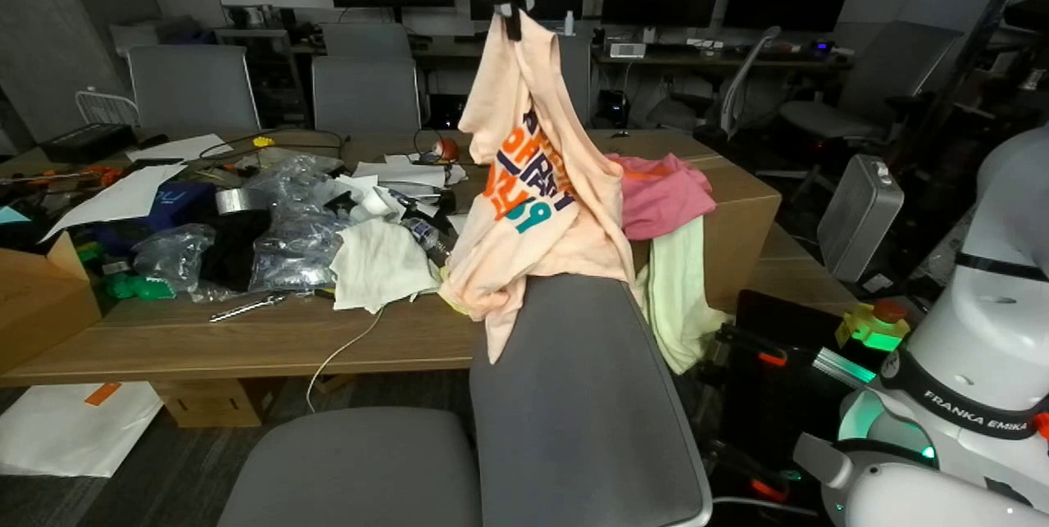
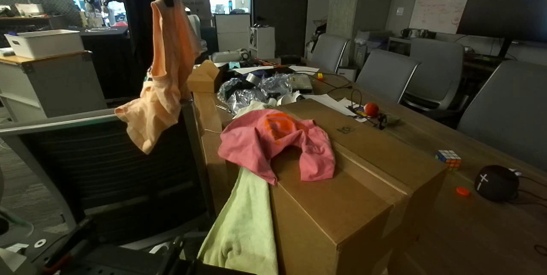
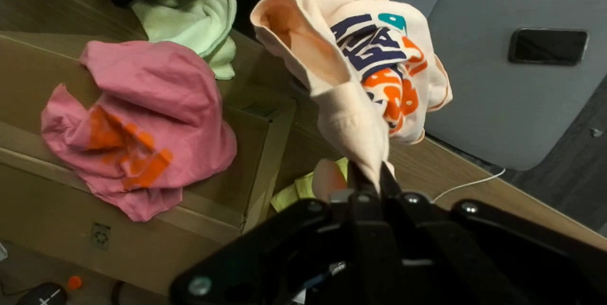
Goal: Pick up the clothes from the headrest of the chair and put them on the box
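Note:
My gripper [image 1: 513,25] is shut on a peach shirt [image 1: 537,207] with orange, navy and teal lettering. The shirt hangs down from the fingertips, also in the wrist view [image 3: 372,179]. Its lower part overlaps the top of the grey chair back [image 1: 582,396] in both exterior views; I cannot tell whether it touches. The cardboard box [image 2: 376,159] stands on the table beside the chair. A pink shirt [image 2: 256,138] with orange print lies on the box. A pale green cloth [image 2: 243,223] hangs down the box's side.
A phone [image 3: 548,46] lies on the chair seat. The wooden table [image 1: 328,347] holds plastic bags [image 1: 299,224], papers and a whitish cloth [image 1: 381,265]. A yellow cloth [image 3: 298,191] lies near the box. A speaker [image 2: 496,183] and a puzzle cube [image 2: 448,158] stand beyond the box.

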`<state>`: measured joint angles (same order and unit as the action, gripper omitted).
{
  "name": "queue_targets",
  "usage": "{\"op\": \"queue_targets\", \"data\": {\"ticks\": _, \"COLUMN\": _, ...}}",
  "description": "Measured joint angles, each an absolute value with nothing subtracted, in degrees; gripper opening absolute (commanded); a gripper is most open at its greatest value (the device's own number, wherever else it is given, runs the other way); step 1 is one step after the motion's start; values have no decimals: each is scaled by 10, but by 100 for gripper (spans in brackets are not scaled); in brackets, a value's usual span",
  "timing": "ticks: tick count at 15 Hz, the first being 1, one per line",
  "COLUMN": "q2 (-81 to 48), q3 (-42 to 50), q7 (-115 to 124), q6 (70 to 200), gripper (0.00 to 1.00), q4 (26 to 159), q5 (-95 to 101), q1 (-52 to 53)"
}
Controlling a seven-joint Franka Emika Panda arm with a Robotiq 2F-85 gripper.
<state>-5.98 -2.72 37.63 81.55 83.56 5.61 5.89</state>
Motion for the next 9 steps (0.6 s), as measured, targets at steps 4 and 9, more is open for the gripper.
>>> {"op": "queue_targets", "data": {"ticks": 4, "q2": -11, "q3": -10, "q7": 400, "q6": 820, "gripper": 1, "q4": 839, "q5": 16, "q1": 32}}
{"op": "queue_targets", "data": {"ticks": 9, "q2": 53, "q3": 13, "q7": 461, "q6": 821, "gripper": 1, "q4": 845, "q5": -26, "q1": -6}}
